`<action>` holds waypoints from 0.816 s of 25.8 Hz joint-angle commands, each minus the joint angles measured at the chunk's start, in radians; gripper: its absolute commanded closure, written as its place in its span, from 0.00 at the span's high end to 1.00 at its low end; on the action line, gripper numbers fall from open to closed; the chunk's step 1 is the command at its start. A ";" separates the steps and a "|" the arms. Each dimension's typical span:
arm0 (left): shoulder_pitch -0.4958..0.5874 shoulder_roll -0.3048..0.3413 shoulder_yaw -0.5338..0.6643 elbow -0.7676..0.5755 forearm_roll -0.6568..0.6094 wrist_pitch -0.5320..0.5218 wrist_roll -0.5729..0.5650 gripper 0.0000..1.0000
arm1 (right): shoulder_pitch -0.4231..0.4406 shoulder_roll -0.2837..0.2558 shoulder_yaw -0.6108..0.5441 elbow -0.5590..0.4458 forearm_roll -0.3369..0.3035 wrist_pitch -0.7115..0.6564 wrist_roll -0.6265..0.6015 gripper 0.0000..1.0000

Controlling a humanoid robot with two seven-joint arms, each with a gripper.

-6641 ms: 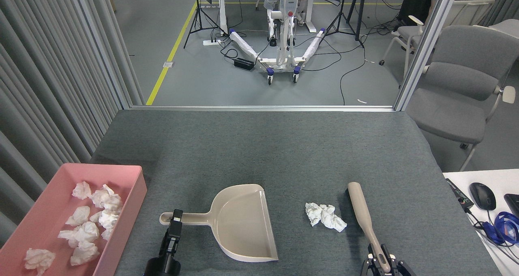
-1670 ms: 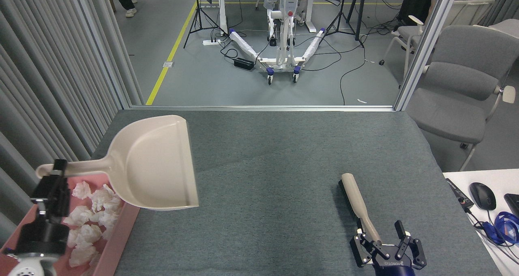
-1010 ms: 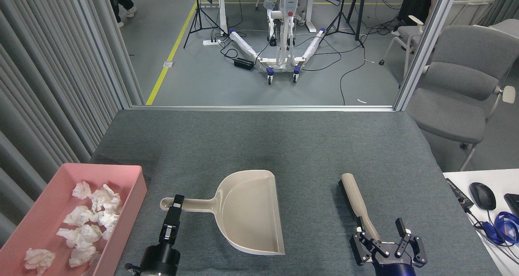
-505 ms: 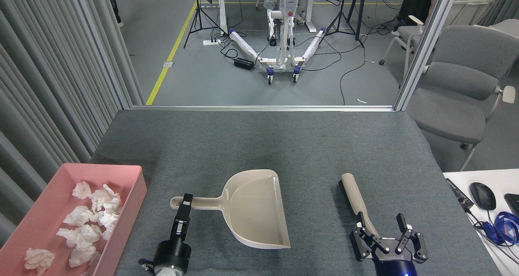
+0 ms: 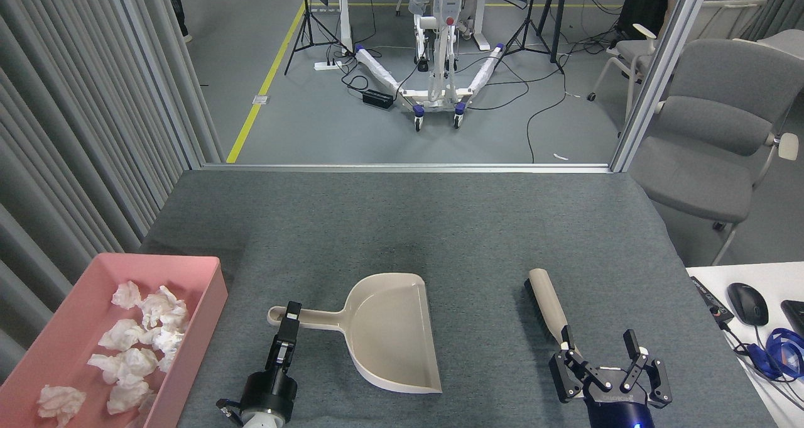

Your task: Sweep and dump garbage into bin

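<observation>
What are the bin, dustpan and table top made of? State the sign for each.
Bin: pink plastic by the look, with smooth, even, straight walls. Dustpan: beige moulded plastic, one smooth piece with a soft sheen. Table top: apparently grey felt or short carpet, matte with a fine speckled weave; which of the two cannot be told.

The far half of the grey surface lies bare, open to passage from either side. Nearer, the beige dustpan sits mid-surface and the brush to its right, with a clear lane of felt between them. The pink bin blocks the near left corner, well apart from the dustpan's handle. Curtain folds wall the left edge.
</observation>
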 commanded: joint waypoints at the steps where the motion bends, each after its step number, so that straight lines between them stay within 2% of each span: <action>1: -0.010 -0.012 0.001 0.036 -0.001 0.002 0.000 1.00 | 0.000 0.000 -0.002 0.000 0.000 0.000 0.000 0.98; 9: 0.024 -0.004 0.002 0.030 -0.001 0.019 0.020 1.00 | 0.000 -0.002 -0.001 0.000 0.000 0.000 0.000 0.98; 11: 0.050 -0.001 0.001 0.016 -0.010 0.056 0.049 1.00 | 0.000 -0.003 0.001 0.000 0.000 0.007 0.000 0.98; 13: 0.083 0.003 -0.003 -0.054 -0.020 0.104 0.087 1.00 | 0.000 -0.005 0.001 -0.002 0.000 0.029 0.000 0.98; 15: 0.129 0.014 -0.003 -0.162 -0.112 0.177 0.127 1.00 | 0.000 -0.005 0.001 -0.003 0.000 0.041 0.000 0.98; 19: 0.242 0.088 -0.003 -0.462 -0.401 0.467 0.138 1.00 | 0.000 -0.005 0.001 -0.002 0.000 0.040 0.000 0.98; 21: 0.299 0.109 -0.004 -0.550 -0.579 0.538 0.135 1.00 | 0.002 -0.003 0.001 -0.002 0.000 0.038 0.000 0.98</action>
